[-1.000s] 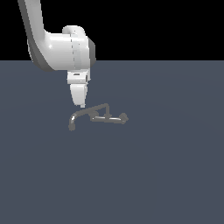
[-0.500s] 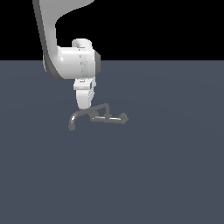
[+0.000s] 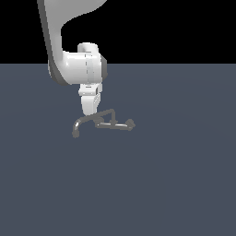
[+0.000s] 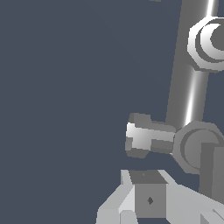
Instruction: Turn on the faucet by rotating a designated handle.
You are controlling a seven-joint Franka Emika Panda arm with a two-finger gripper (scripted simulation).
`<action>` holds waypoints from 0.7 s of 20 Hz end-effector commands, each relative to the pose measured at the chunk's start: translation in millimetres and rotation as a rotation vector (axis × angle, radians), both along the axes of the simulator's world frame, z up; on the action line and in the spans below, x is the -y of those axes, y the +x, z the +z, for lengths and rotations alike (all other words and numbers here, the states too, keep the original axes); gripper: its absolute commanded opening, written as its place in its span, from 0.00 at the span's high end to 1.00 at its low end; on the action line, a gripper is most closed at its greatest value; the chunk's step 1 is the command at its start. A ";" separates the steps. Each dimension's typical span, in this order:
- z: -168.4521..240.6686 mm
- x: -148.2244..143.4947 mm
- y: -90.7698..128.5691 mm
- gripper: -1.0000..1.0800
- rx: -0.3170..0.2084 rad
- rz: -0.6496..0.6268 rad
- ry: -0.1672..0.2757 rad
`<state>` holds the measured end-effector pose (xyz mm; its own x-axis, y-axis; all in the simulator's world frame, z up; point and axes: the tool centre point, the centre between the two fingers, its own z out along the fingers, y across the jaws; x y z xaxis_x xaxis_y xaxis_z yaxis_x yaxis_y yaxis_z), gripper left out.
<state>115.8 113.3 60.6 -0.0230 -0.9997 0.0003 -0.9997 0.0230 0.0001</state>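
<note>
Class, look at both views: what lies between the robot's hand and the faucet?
Nothing. The hand hangs close above the faucet, and the wrist view shows only bare grey floor in the narrow gap.

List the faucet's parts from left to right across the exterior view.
Downturned spout tip → curved spout → short upright → horizontal bar → knob end. The gripper overlaps the spout, so it is left out.

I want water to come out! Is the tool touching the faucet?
Cannot tell. In the exterior view the tool overlaps the faucet; neither view shows plain contact or a gap.
</note>
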 end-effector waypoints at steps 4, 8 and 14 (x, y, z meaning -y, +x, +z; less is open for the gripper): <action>0.1 -4.6 -5.4 1.00 0.000 0.000 0.000; 0.1 -14.0 -16.5 1.00 0.000 0.000 0.000; 0.3 -16.9 -23.9 1.00 0.002 -0.003 -0.001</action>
<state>94.0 130.4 60.8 -0.0257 -0.9997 0.0004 -0.9997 0.0257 -0.0037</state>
